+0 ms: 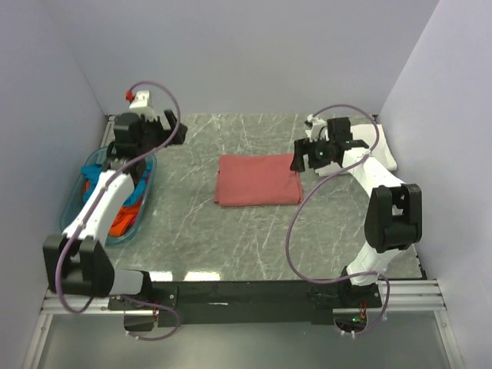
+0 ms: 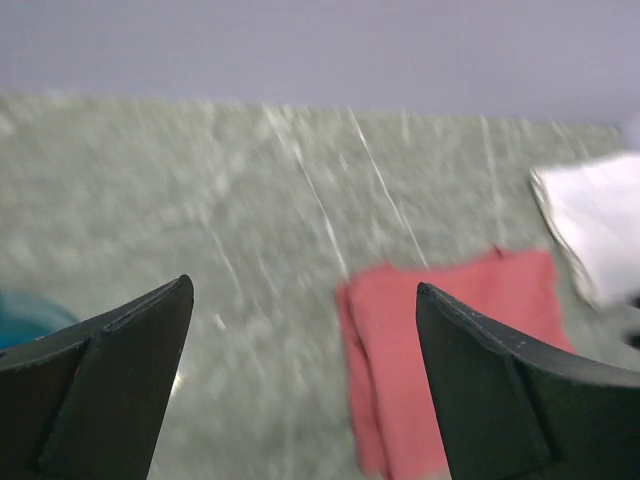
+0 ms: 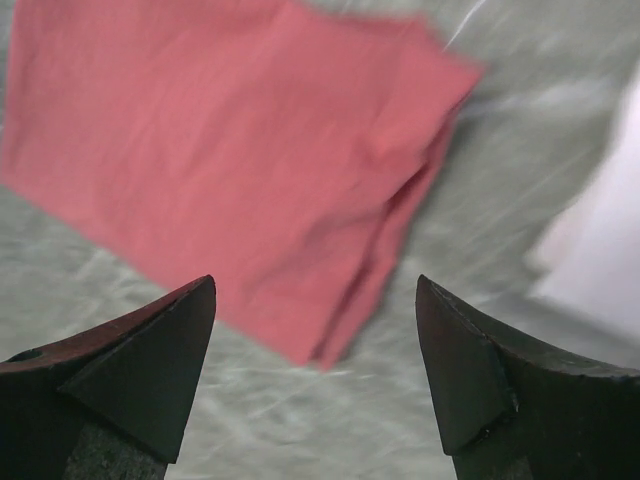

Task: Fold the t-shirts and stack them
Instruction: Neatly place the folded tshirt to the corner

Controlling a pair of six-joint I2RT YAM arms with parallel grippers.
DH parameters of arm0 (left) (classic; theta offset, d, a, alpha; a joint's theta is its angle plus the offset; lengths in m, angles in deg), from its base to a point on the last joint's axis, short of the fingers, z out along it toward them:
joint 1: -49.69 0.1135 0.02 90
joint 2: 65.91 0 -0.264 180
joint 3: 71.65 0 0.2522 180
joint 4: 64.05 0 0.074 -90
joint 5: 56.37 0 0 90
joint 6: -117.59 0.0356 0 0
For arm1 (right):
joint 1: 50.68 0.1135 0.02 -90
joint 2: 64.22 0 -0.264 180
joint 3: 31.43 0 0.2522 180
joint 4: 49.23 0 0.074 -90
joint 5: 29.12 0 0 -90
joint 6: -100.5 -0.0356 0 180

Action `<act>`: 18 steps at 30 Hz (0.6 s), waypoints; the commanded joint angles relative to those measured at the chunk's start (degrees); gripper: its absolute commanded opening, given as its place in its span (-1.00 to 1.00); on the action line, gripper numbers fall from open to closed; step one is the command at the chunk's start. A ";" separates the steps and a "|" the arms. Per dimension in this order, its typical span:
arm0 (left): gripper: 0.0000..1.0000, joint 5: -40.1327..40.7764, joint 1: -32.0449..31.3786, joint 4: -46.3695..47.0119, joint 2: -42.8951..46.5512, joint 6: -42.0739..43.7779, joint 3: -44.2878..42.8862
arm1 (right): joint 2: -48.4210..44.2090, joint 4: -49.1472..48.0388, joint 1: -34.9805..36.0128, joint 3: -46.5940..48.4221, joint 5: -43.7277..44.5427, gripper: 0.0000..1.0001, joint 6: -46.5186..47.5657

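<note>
Dusty-red t-shirt (image 1: 257, 179): where is it?

— Folded into a flat rectangle in the middle of the surface (image 1: 231, 238), between my two arms. Nothing lies on top of it.

And the other shirts?

— A white t-shirt (image 1: 390, 156) lies at the right edge of the surface, partly hidden behind my right arm and apart from the red one. An orange t-shirt (image 1: 123, 221) is bunched in the blue basket (image 1: 77, 201) at the far left, under my left arm.

What is your left tool doing?

— My left tool (image 1: 171, 127) hangs over the far end of the basket and points out across the surface. Its jaws are spread wide with nothing between them.

And the right one?

— My right tool (image 1: 300, 156) hovers by the red shirt's far right corner, clear of the cloth. It is released, jaws wide and empty. Its wrist camera looks down on the shirt's layered folded edge, with the white shirt off to the right, both blurred.
</note>
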 commanded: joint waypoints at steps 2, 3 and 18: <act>0.93 -8.82 -1.01 -8.35 8.90 -7.55 12.25 | -0.93 -1.47 0.26 -4.66 -1.22 0.75 -17.36; 0.92 -8.83 -1.01 -9.05 10.84 -7.02 13.94 | -0.49 -1.92 0.09 -5.19 -0.51 0.75 -19.12; 0.93 -5.75 -0.92 -13.81 34.50 -1.04 27.76 | 16.12 -0.17 -1.23 1.66 -2.79 0.76 -23.97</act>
